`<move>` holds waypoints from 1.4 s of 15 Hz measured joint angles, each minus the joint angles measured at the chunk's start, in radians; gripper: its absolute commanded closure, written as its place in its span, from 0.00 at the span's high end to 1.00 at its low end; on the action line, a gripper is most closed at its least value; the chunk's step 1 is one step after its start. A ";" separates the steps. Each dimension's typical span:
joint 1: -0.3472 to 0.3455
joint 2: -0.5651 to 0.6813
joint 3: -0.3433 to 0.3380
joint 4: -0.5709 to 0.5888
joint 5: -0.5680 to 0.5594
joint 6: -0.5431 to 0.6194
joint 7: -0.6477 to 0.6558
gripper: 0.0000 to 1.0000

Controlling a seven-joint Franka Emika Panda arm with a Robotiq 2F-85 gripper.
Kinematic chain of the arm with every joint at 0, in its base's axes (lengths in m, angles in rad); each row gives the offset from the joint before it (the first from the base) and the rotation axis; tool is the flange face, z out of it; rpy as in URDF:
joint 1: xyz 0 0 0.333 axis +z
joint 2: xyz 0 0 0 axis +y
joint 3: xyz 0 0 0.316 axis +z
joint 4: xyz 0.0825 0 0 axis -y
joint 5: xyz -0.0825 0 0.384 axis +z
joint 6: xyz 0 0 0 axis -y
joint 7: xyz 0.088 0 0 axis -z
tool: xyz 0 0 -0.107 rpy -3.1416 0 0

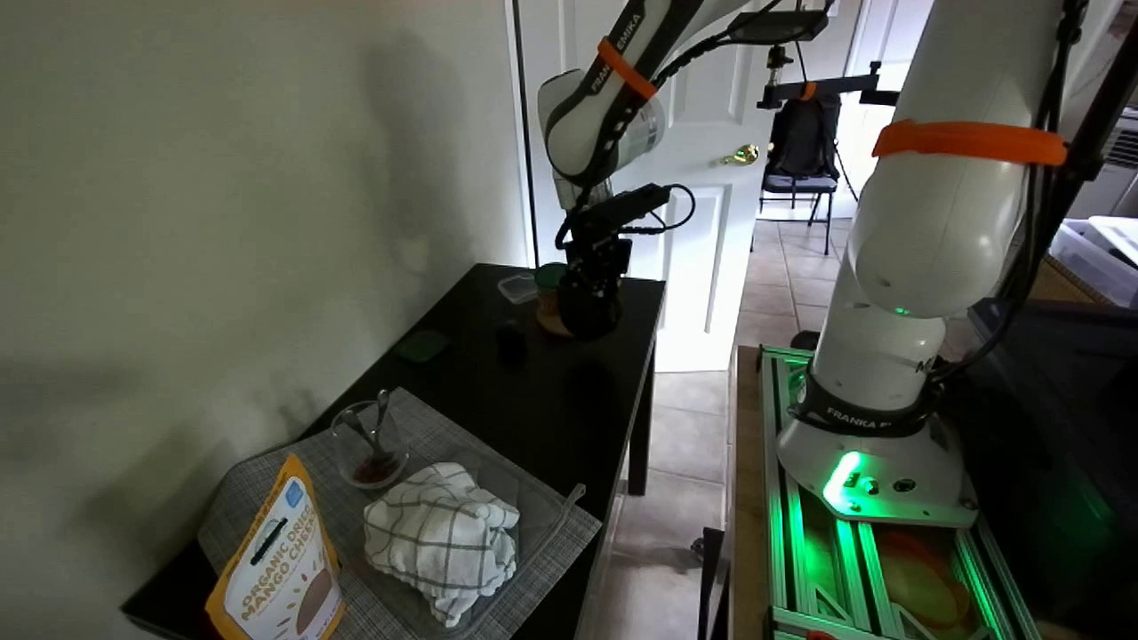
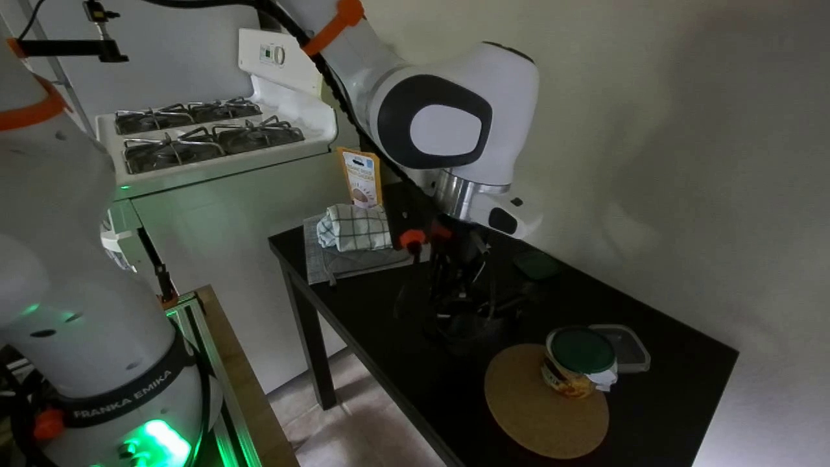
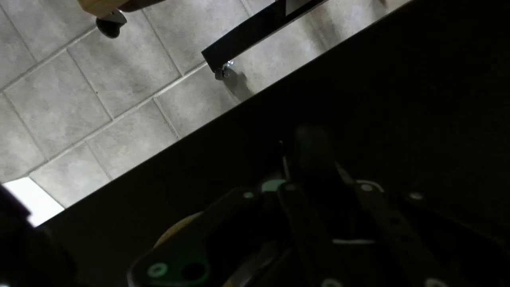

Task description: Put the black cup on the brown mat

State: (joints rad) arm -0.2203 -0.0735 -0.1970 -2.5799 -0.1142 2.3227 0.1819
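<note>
The black cup (image 1: 589, 311) is a dark rounded shape directly below my gripper (image 1: 594, 274). In an exterior view the cup (image 2: 463, 327) hangs at the gripper (image 2: 462, 292), hard to make out against the black table. My gripper looks shut on it, over the table. In the wrist view the fingers (image 3: 318, 175) are very dark, with a blurred dark shape between them. The round brown mat (image 2: 551, 421) lies on the table, beside the cup and apart from it in that view. A sliver of the mat (image 3: 175, 229) shows behind a finger in the wrist view.
A green-lidded tub (image 2: 583, 357) stands on the mat's edge, beside a clear plastic lid (image 2: 626, 347). A green item (image 2: 537, 264) lies near the wall. A grey placemat (image 1: 569, 524) holds a checked cloth (image 1: 444, 533), a clear cup (image 1: 372, 453) and a mango pouch (image 1: 289, 569).
</note>
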 measured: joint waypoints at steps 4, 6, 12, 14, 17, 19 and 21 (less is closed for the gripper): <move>0.001 0.000 0.001 -0.005 0.000 0.085 -0.069 0.06; 0.002 0.002 0.001 -0.006 0.005 0.083 -0.072 0.06; -0.011 0.046 -0.019 -0.018 0.048 0.060 -0.023 0.06; -0.020 0.048 -0.030 -0.029 0.053 0.060 0.022 0.06; -0.038 0.042 -0.049 -0.047 0.053 0.071 0.097 0.06; -0.052 0.039 -0.064 -0.057 0.068 0.095 0.121 0.06; -0.068 0.039 -0.080 -0.067 0.092 0.126 0.126 0.06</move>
State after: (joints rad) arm -0.2880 -0.0343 -0.2772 -2.6469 -0.0224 2.4487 0.3081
